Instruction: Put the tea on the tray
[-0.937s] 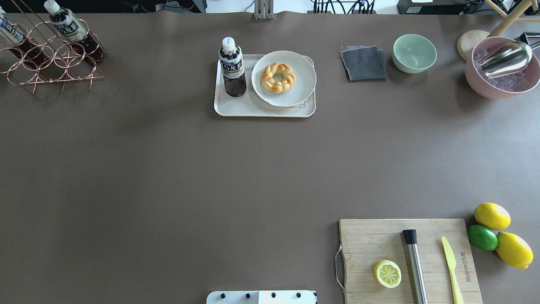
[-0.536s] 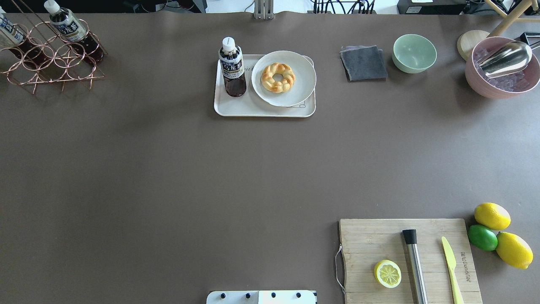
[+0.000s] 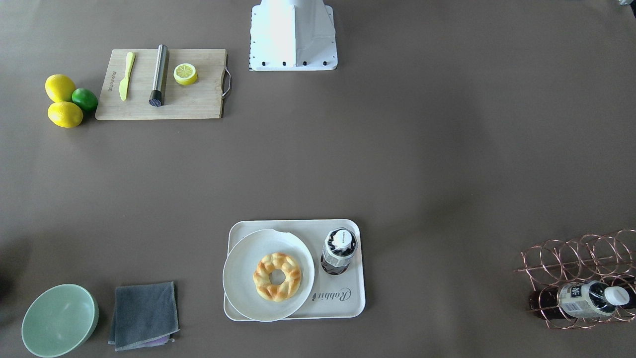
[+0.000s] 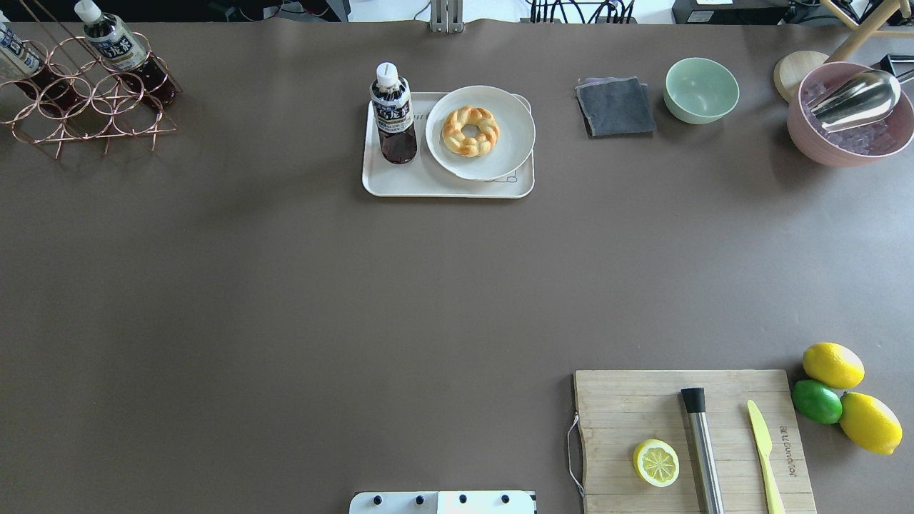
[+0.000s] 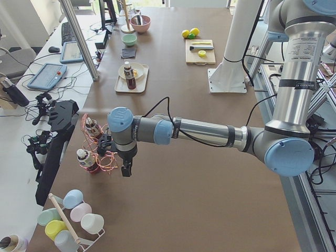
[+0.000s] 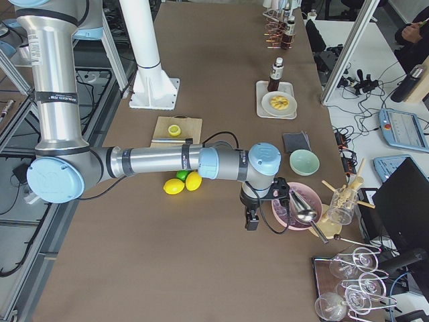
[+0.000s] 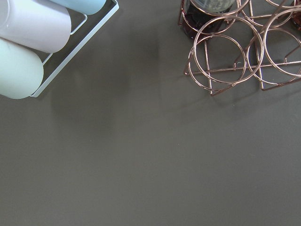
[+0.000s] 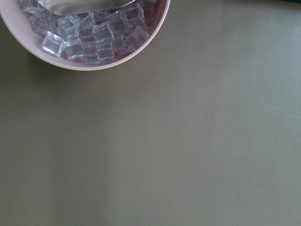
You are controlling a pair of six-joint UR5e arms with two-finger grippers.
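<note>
Counting from the overhead view, I make it three bottles of tea. The tea (image 4: pixel 393 114) stands upright on the left end of the one tray (image 4: pixel 400 187), white cap up. A spare bottle (image 4: pixel 118 50) and a cut-off bottle (image 4: pixel 16 61) lie tilted in the copper wire rack (image 4: pixel 86 118) at the far left corner.

One round plate (image 4: pixel 514 135) shares the tray just beside the tea and carries one braided ring pastry (image 4: pixel 470 131); its edge overhangs the tray's right rim.

To the right along the far side I see one grey cloth (image 4: pixel 615 107), one green bowl (image 4: pixel 701 90), and one pink bowl (image 4: pixel 821 143) of ice cubes with a steel scoop (image 4: pixel 857 98) in it.

Near my base sits one cutting board (image 4: pixel 628 407) with one lemon half (image 4: pixel 656 462), one steel muddler (image 4: pixel 703 450) and one yellow knife (image 4: pixel 764 450). Beside it lie two whole lemons, a far lemon (image 4: pixel 833 365) and a near lemon (image 4: pixel 870 422), with one lime (image 4: pixel 817 401) between them.

The left gripper (image 5: pixel 126 170) hangs over the table just beside the rack, well apart from the tray. The right gripper (image 6: pixel 251 221) hangs near the pink bowl. Only the side views show either one, so I cannot tell whether their fingers are parted or closed
</note>
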